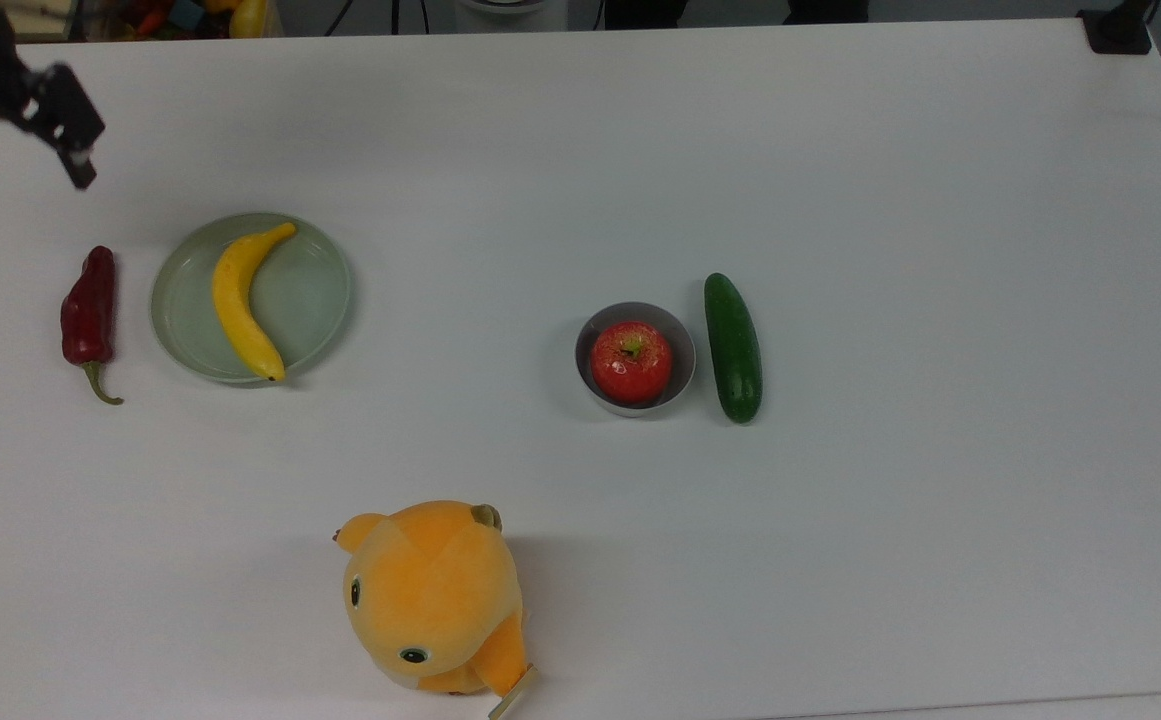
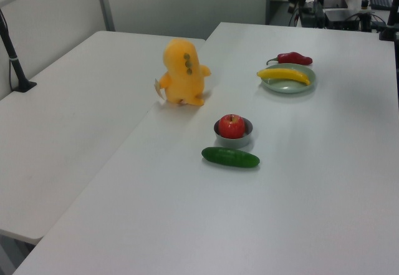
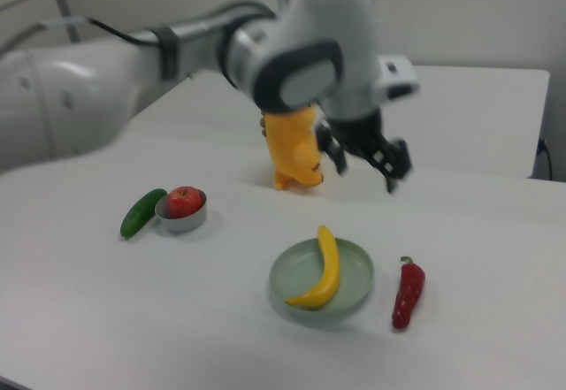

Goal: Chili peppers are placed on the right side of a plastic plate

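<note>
On the white worktop (image 1: 640,150): one dark red chili pepper (image 1: 88,312), one pale green plastic plate (image 1: 310,300), one banana (image 1: 241,300), one grey bowl (image 1: 680,345), one red apple (image 1: 631,362), one cucumber (image 1: 733,347), one orange plush toy (image 1: 435,598). Chili lying flat just beside the plate, at the top view's left of it and the right view's right, not touching. Banana on the plate, apple in the bowl, cucumber just beside the bowl. Claw (image 1: 22,165) raised, spread wide, gripping nothing, well apart from the chili.
</note>
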